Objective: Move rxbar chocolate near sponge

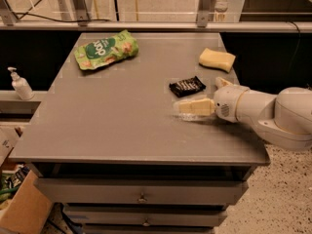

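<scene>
One rxbar chocolate (187, 86) lies flat on the grey table (112, 121), right of centre. One sponge (217, 59) sits near it, apart, toward the far right corner. One green pouch (106, 49) rests far left. The single gripper (194, 107) is low just in front of the bar, fully open.

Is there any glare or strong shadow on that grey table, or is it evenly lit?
Camera view: the table is softly, evenly lit; a pale sheen shows beneath the gripper, just in front of the rxbar chocolate; the sponge casts only a thin shadow; spaces flanking the table are dark.
</scene>
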Controlling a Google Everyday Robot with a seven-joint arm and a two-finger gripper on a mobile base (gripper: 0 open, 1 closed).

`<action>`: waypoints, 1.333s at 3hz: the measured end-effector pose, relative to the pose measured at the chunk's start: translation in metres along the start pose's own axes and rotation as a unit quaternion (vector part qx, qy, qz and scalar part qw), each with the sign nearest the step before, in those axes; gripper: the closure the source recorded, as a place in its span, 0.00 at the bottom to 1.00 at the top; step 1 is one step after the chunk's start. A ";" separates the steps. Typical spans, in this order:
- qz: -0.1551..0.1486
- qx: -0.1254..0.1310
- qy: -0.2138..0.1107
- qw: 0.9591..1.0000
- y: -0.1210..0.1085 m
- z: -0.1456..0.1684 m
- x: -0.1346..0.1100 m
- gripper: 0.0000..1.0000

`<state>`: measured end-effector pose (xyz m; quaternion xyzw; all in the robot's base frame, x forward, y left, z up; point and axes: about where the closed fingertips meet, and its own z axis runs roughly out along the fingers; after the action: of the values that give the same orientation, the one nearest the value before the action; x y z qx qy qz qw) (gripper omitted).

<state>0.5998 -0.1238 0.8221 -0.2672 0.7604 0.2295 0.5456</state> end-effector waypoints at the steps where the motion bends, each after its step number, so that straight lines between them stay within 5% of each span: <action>1: -0.009 -0.019 -0.001 1.000 0.008 0.009 0.003 0.00; 4: -0.044 -0.006 -0.018 0.999 -0.003 0.029 -0.013 0.64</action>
<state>0.6253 -0.1055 0.8257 -0.2991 0.7368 0.2144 0.5671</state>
